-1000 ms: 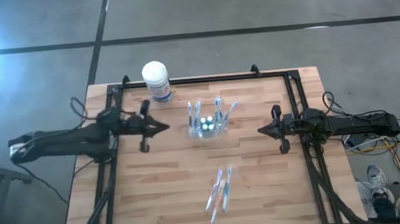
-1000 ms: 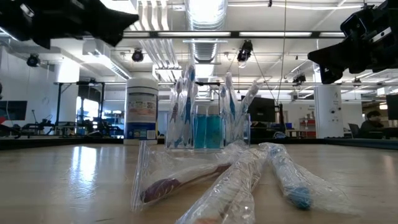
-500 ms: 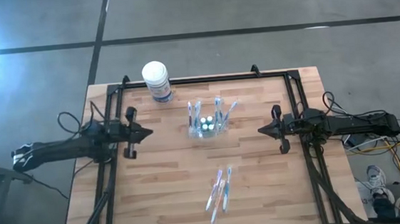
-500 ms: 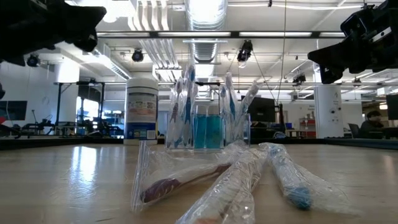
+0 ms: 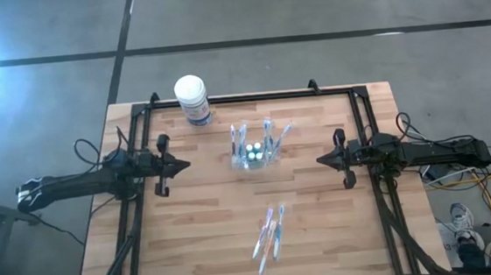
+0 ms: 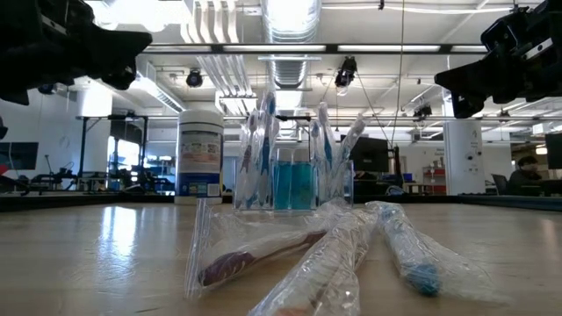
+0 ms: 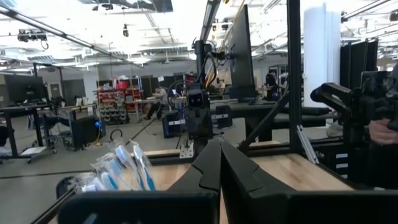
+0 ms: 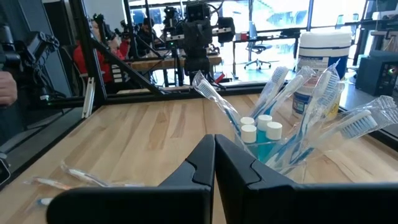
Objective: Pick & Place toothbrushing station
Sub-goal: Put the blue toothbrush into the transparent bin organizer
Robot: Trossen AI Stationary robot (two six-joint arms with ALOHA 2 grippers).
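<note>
Both my claws are closed and empty: left gripper at frame left, right gripper at right. The clear rectangular plastic toothbrushing station, at frame centre, holds wrapped toothbrushes; a careless grasp could snag them and tip it.

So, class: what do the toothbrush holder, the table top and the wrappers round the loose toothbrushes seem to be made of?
Toothbrush holder: clear glossy plastic, probably; you see through it.
Table top: pale wood, seemingly; visible planks and grain.
Wrappers: thin clear film, crinkled and shiny.
</note>
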